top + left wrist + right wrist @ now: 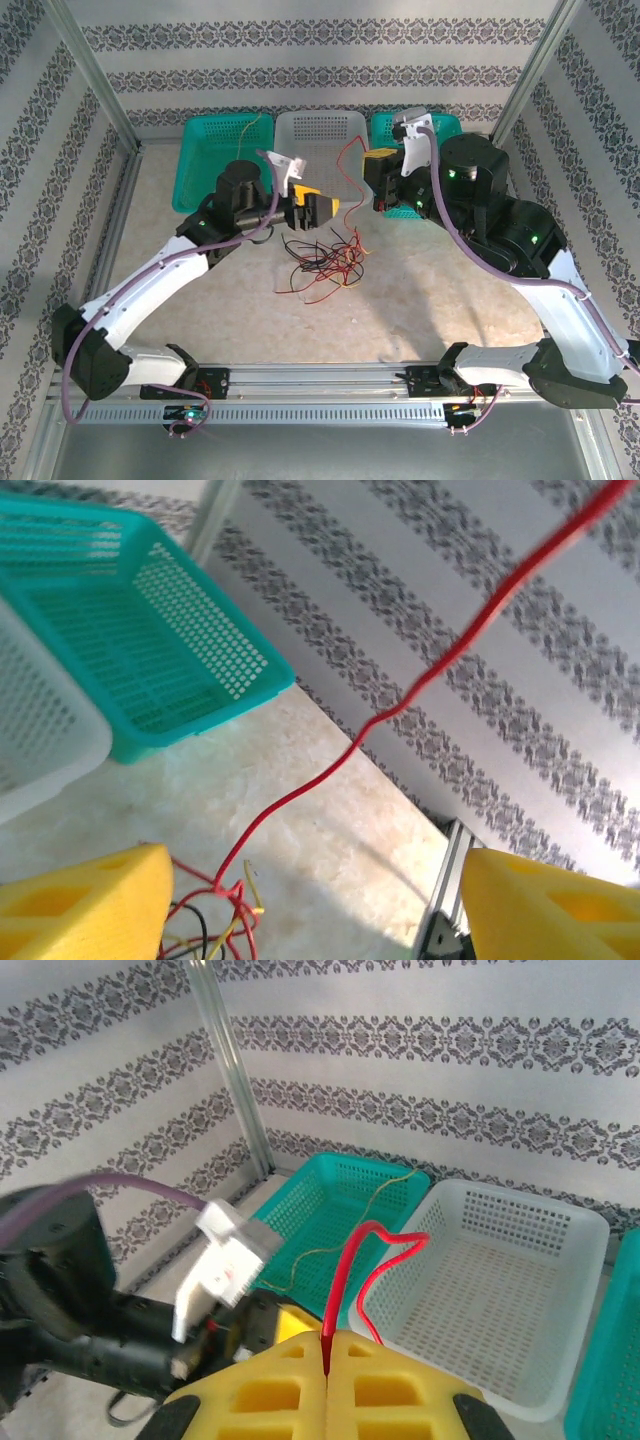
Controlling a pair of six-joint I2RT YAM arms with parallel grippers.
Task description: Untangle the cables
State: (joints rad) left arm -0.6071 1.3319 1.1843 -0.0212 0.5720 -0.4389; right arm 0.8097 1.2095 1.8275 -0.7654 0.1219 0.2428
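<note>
Left hand [310,212]: released; my blocky yellow fingers [85,905] stand wide apart with nothing between them, at 11 o'clock of the tangle.
Right hand [327,1345]: clenched on a red cable [345,1270], pinched in the seam where my two yellow pads meet, at 1 o'clock of the tangle.
Cables [325,262]: hair-thin red, black and yellow strands in a loose scribble at the middle of the pale, mottled surface [200,300].
Red cable: smooth and glossy, bent into a kinked loop above my right hand.
Yellow cable [252,130]: one fine curved strand in the left teal basket [210,165].
Baskets: rectangular perforated plastic, in a row at 12 o'clock, with the white basket [320,135] between the teal ones.
</note>
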